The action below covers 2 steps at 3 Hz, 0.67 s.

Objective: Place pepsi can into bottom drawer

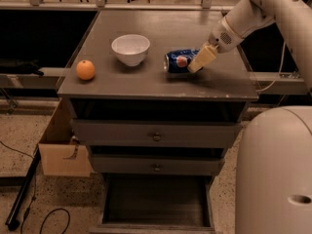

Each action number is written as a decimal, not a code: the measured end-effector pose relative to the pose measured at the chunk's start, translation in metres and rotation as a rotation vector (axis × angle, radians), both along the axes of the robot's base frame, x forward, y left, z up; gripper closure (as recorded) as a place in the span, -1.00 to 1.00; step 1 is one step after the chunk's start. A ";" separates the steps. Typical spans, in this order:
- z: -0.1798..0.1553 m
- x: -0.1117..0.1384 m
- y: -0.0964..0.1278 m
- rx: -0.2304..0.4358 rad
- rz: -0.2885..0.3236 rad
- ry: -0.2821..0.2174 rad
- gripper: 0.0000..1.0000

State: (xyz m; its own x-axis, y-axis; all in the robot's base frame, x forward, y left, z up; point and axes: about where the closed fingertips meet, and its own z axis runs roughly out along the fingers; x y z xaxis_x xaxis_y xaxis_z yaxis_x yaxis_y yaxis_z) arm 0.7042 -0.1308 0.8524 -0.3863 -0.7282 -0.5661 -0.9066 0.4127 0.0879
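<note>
Edges first: pepsi can (178, 61) is held on its side just above the grey tabletop (161, 26), R of centre, set back from the front edge & inboard of the R edge, w/ bare surface on both those sides. Its silver end faces L toward the white bowl (130, 49); a gap btw the two, not touching. Orange (85, 69) sits near the L edge, toward the front L corner, well apart from the can.

Below the tabletop: a dark open slot, then two upper drawers (156, 133) shut, each w/ a small round knob (156, 137) at centre. Bottom drawer (156, 224) is pulled out toward the camera, tray open upward, inside dark. White robot arm part shows in the foreground, just beside the drawer's R side; cardboard box (61, 155) sits on the floor against the cabinet's L side. Speckled floor (19, 155), w/ a black cable (51, 214) looping front L. Dark recesses behind & either side of the tabletop.

Arm (253, 13) comes in from upper R, angled down & L over the tabletop's R half. End effector (201, 60), cream tip, is low at the can's R end & overlaps it in view; it's closed on the can & has hold of it.
</note>
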 end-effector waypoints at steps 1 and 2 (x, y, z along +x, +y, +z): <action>0.021 -0.032 -0.025 0.001 -0.084 -0.019 1.00; 0.029 -0.078 -0.041 0.009 -0.139 -0.020 1.00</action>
